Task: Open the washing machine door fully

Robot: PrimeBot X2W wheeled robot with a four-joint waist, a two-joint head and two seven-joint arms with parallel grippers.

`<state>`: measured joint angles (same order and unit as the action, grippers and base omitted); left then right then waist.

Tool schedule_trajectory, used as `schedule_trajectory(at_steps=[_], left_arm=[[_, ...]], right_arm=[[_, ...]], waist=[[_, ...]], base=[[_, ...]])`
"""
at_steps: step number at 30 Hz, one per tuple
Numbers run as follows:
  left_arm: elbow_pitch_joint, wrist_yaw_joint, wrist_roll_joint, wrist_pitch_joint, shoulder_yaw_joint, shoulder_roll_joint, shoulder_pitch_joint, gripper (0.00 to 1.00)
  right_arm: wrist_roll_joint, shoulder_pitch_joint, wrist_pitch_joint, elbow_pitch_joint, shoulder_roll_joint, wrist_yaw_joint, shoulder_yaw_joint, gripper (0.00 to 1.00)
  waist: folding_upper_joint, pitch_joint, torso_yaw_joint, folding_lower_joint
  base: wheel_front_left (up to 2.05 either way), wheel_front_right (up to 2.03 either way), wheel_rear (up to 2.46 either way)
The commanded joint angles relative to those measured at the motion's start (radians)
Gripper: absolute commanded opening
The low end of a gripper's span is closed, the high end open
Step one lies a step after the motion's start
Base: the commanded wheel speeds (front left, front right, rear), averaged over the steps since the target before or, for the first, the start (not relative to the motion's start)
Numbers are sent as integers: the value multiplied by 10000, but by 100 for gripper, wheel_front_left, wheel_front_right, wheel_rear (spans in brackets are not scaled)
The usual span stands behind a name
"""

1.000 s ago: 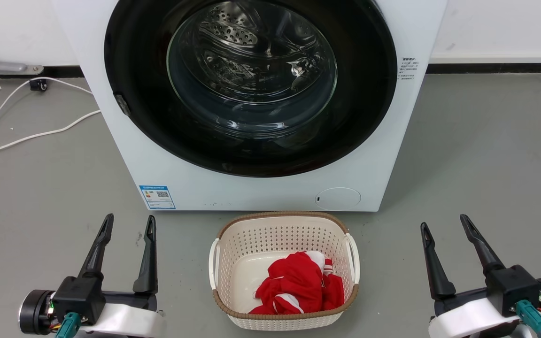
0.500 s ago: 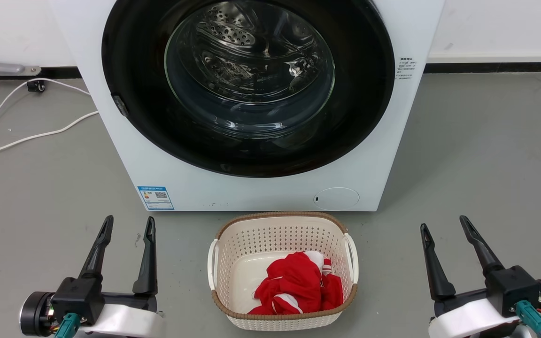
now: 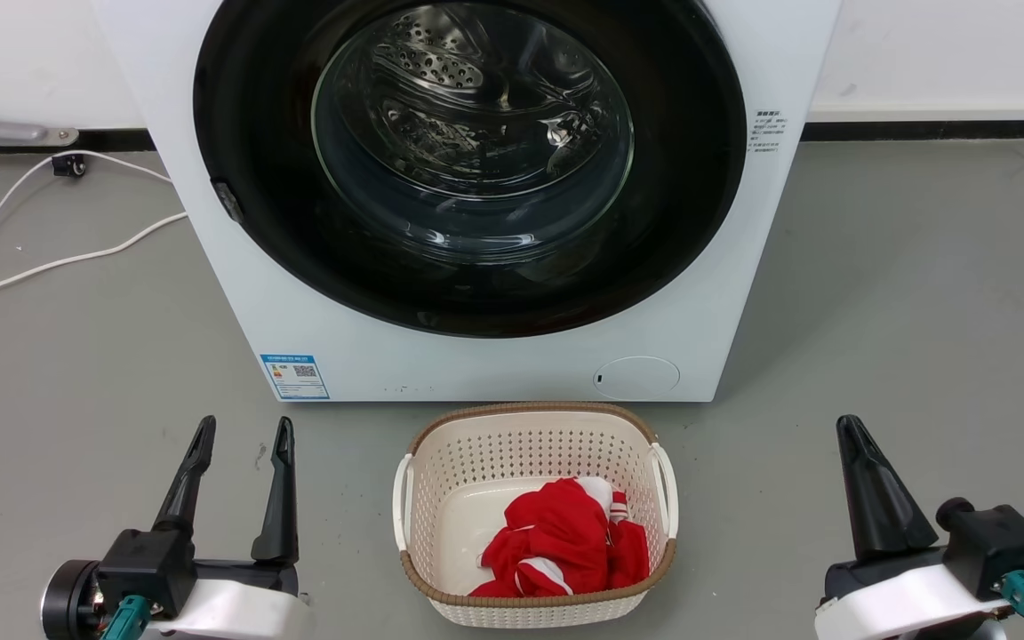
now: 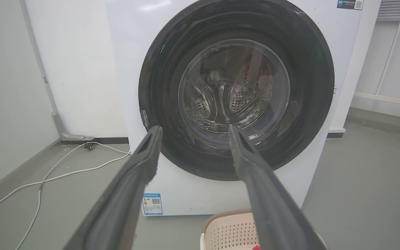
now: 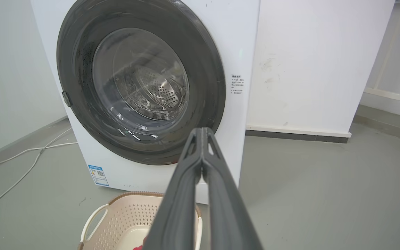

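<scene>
**Left gripper** (image 3: 245, 425): fingers spread apart and holding nothing. It sits low over the grey floor at the machine's near left and points at the machine. In its wrist view the two fingers frame the lower part of the door.

**Right gripper** (image 3: 852, 428): fingers pressed together tip to tip, with nothing between them. It sits low at the near right, well apart from the machine.

**Laundry basket** (image 3: 530, 411): cream and perforated with a brown rim. It stands on the floor between the two grippers, just in front of the machine, with a red garment (image 3: 565, 542) bunched inside.

**Washing machine door** (image 3: 690, 222): round, glossy black, with a clear glass bowl centre. It sits flush in the white front and is shut, with no gap at any edge that I can make out. A small grey tab (image 3: 228, 197) on its left rim is possibly the catch, but I can't be sure.

**Filter cover** (image 3: 636, 377): round and white, at the lower right of the front panel.

**White cable** (image 3: 32, 267): trails on the floor left of the machine.

**Progress**: by my reckoning nothing is done yet. Neither gripper touches the door. The whole job is left: reach the door's edge, free it, and swing it wide. The basket stands close under the door and may crowd the approach.
</scene>
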<state>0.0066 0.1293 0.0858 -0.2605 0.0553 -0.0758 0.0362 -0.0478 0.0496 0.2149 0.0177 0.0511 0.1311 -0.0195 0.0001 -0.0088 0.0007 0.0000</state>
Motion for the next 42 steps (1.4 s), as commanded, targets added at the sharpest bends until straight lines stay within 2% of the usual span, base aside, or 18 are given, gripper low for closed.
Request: schedule_trajectory(at_steps=[1,3,5,11,15,18,21,24,29,35,42], left_arm=[[50,18,79,-71,30,43,52,100],[69,9,139,-64,35,44,27,100],[82,10,158,-64,47,42,19,100],[97,11,149,-64,79,24,35,100],[93,11,153,-62,143,33,22,100],[56,11,166,-62,222,36,-30,100],[7,12,190,-62,285,27,-173,100],[-29,12,149,-61,303,-44,-302,100],[-112,12,227,-53,354,-98,-563,100],[-196,10,371,-52,321,-208,-1113,100],[-269,11,515,-52,320,-365,-1768,100]], right_arm=[[-248,73,66,32,-17,-7,30,0],[-771,9,102,66,-17,-7,102,0],[-1862,-56,162,167,-17,-7,127,0],[-7553,-454,425,571,-17,-5,-401,0],[-10790,-908,485,596,-15,-5,-537,0],[-12518,-1412,498,563,-18,-5,-454,0],[-13745,-2042,491,605,-13,-5,-319,0],[-14500,-2838,203,913,-3,-4,-109,0],[-14768,-4080,-398,1735,314,-4,5,0],[-14796,-6310,-1273,3229,816,-4,-70,0],[-14260,-9232,-2342,5161,1302,-4,-473,0]], waist=[[-1,2,-10,0],[-1,9,-25,0],[-1,12,-41,0],[-1,24,-91,0],[-1,84,-150,0],[-1,197,-212,0],[-1,378,-250,0],[-1,627,-285,0],[-1,1034,-301,0],[-1,1769,-164,0],[-1,2597,-60,0]], base=[[0,0,0],[0,0,0],[0,0,0],[0,0,0],[0,0,0],[0,0,0],[0,0,0],[0,0,0],[0,0,0],[0,0,0],[0,0,0]])
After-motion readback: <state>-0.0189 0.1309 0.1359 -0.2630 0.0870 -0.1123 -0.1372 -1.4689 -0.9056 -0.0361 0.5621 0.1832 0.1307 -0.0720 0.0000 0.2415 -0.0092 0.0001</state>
